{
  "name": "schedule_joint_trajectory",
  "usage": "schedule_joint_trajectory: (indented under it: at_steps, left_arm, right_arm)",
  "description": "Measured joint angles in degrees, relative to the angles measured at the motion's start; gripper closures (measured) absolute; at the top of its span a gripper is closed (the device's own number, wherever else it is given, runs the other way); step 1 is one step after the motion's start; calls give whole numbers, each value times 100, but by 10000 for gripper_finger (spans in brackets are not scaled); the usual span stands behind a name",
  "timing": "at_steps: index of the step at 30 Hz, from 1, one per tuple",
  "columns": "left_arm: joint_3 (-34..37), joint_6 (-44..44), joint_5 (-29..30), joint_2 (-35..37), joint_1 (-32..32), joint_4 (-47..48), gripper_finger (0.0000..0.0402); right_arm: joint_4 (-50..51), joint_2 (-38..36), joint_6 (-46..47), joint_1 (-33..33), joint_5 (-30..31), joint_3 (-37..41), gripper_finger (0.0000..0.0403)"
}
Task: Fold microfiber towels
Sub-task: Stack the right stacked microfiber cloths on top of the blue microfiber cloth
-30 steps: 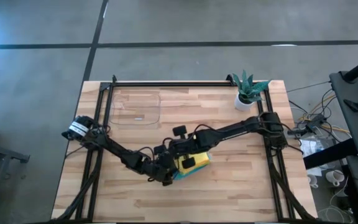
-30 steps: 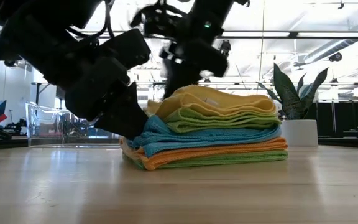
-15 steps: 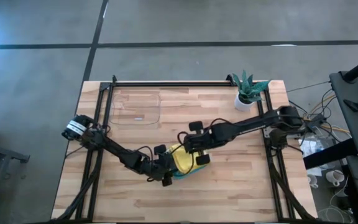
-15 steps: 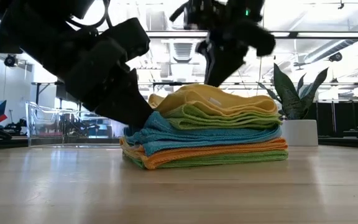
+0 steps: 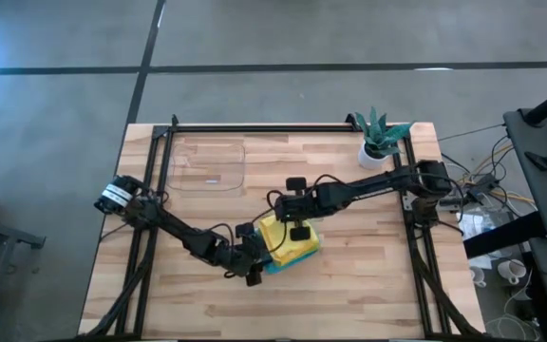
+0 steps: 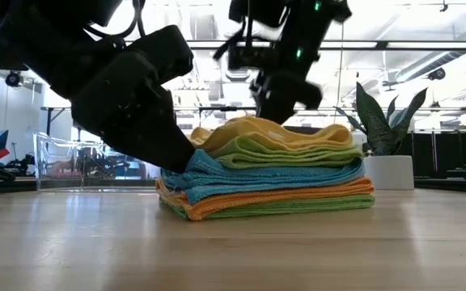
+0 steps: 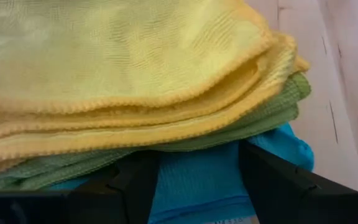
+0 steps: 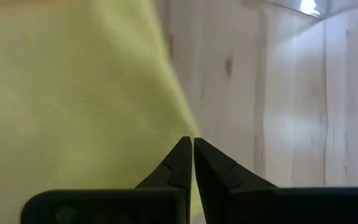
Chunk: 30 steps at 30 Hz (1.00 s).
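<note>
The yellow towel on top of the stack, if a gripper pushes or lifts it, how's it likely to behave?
The yellow towel is probably floppy: its folded layers sag over the lime green towel below. It looks light, barely squashing the stack. Pushed, it would likely bunch or slide rather than move as one piece, since it lies loose on top.

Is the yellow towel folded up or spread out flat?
Folded. The yellow towel shows doubled layered edges, lying on top of the towel stack.

Soft, nubby cloth microfiber towels [image 6: 269, 174] lie on a smooth, pale wood table [image 5: 368, 285].
</note>
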<state>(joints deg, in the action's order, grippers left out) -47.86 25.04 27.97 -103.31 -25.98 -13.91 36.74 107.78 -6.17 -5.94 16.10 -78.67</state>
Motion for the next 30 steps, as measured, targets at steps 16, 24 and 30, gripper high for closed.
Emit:
schedule_joint_trajectory:
  at_steps: [16, 24, 30]
  left_arm:
    - [-14, -170, 103, -2, -2, -21, 197]
    - [-89, -182, -25, -2, -10, -49, 197]
    - [-191, 440, -860, 307, -71, 104, 197]
  right_arm:
    - [-1408, 22, 752, -881, -1220, 437, 390]
    - [-1436, 269, 815, -1093, -1202, 382, 390]
    - [-584, -174, 1287, -1265, -1152, -9, 390]
